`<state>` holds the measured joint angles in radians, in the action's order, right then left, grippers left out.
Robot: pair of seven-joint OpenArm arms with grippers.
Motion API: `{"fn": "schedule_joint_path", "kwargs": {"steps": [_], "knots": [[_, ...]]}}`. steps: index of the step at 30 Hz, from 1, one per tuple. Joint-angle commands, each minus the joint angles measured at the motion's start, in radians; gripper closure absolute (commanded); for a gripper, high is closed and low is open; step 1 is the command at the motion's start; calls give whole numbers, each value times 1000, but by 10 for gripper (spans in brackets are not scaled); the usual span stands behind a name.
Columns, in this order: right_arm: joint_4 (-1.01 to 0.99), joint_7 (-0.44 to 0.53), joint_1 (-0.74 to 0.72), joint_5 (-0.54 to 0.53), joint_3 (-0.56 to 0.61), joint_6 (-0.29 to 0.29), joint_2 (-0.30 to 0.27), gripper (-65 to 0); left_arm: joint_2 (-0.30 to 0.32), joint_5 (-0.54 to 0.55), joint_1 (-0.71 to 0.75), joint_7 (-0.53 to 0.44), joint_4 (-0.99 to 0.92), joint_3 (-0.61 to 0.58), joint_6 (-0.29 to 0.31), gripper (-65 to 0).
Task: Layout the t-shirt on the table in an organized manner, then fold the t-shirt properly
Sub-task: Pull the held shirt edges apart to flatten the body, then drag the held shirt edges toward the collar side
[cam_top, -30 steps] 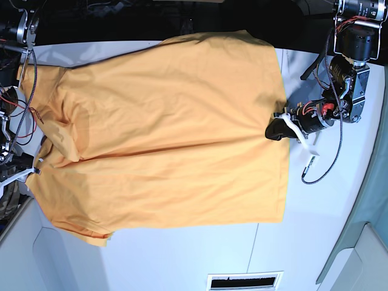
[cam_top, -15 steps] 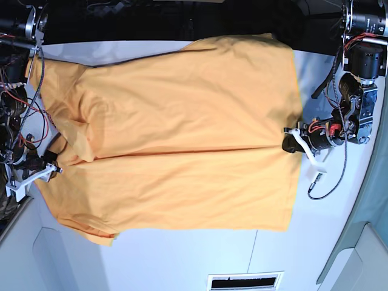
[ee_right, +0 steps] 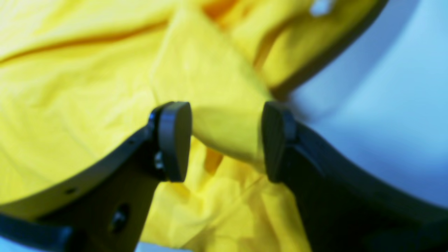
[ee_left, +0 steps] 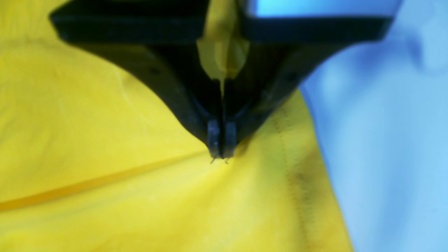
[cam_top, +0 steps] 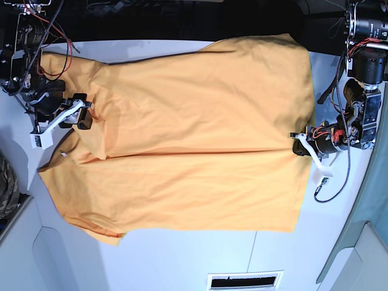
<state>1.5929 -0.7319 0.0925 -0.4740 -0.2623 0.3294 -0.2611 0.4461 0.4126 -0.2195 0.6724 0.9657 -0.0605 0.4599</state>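
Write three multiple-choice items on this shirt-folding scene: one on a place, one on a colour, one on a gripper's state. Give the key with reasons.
1. Where is the left gripper on the t-shirt?
A. at the middle of the edge on the base view's right
B. at a lower corner
C. on the cloth's centre

2. What colour is the table?
A. black
B. white
C. wood brown

3. How does the right gripper stand?
A. shut tight with nothing between the fingers
B. open, a fold of cloth between its fingers
C. out of every view

Key:
1 A: the base view shows it at the middle of that edge.
2 B: bare white tabletop shows around the shirt.
3 B: the right wrist view shows the fingers apart with yellow cloth between them.
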Motion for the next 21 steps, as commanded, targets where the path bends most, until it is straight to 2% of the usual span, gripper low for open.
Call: {"fn": "schedule_joint_path", "kwargs": {"steps": [1,5,7,9,12,16,21], "knots": [[13,43,-18,0,-5,-1,1,-319,11,-80,12,89,-16,-5,-47,0],[-43,77,-32,37,-4,-11,24,-314,11,-56,12,89,-16,-5,-47,0],[-98,81,-51,42,-4,-10,23,-264,11,-56,12,89,-16,-5,-47,0],[-146,81,-72,56,-4,-9,23,-181,11,-56,12,89,-16,-5,-47,0],[-157,81,-81,75,-5,-9,23,0,11,-57,13,89,-16,-5,-43,0],[-121,80,-81,74,-40,-8,23,0,11,-57,18,98,-16,-5,-44,0],[-61,69,-78,74,-178,-8,23,0,11,-57,31,122,-16,-5,-8,0]]}}
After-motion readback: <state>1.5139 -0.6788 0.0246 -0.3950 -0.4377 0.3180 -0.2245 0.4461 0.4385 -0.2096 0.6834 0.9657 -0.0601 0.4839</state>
